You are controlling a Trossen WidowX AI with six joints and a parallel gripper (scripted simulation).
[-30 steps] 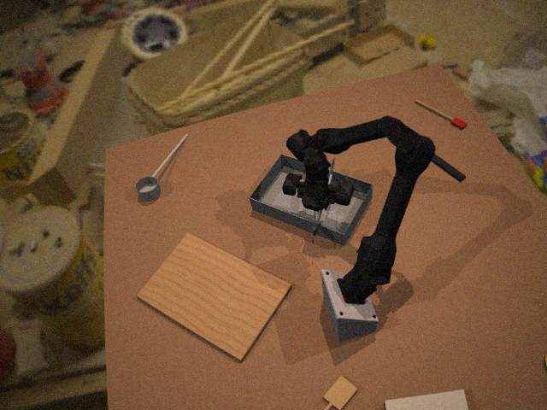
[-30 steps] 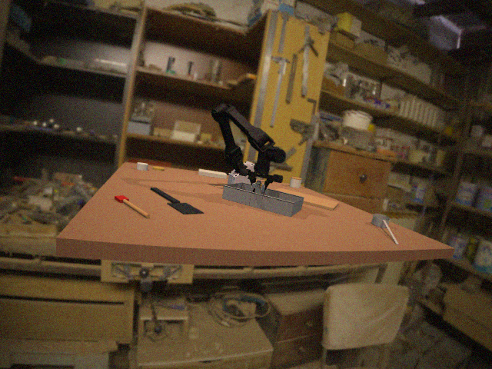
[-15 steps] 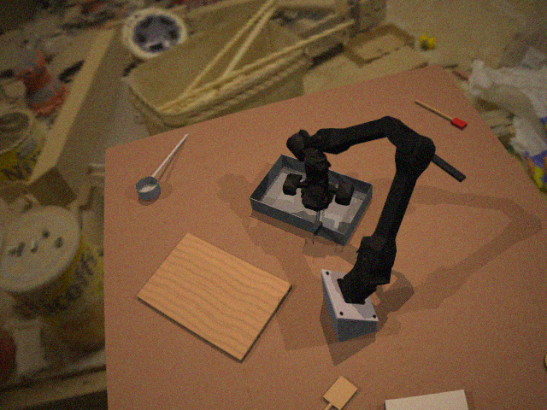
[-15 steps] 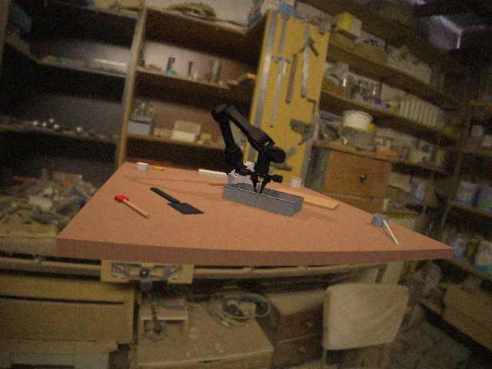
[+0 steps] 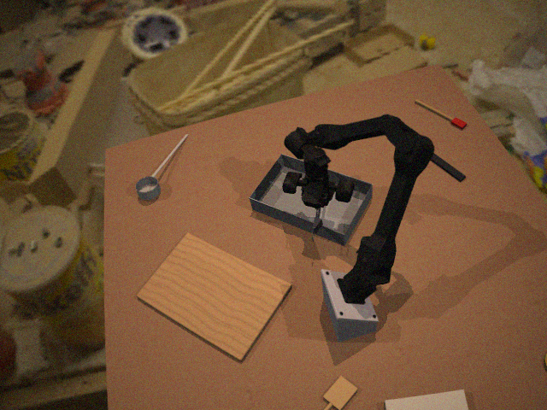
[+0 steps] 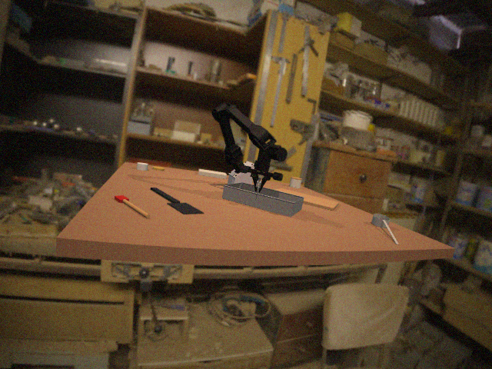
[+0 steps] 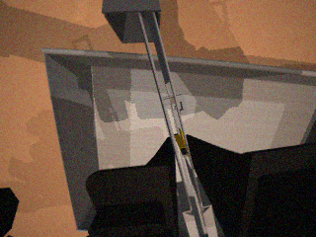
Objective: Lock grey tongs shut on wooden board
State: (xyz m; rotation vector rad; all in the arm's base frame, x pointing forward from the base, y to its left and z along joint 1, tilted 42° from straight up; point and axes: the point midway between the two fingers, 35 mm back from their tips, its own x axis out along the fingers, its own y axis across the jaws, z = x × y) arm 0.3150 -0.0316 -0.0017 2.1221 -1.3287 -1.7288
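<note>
The roasting tin stands in front of the robot's base. The grey tongs lie across it, their hinge block beyond its near wall; in the top view only a little shows below the gripper. Their two arms are close together and nearly parallel in the wrist view. My gripper points down over the tin and is shut on the tongs' arms. The fingers hide part of the arms, and the tips are not clearly seen. Whether the lock has caught does not show. The wooden board bears nothing.
A measuring cup with a white handle is left of the tin in the top view. A black spatula and a red-headed brush are right. A wooden paddle and white block lie behind the base.
</note>
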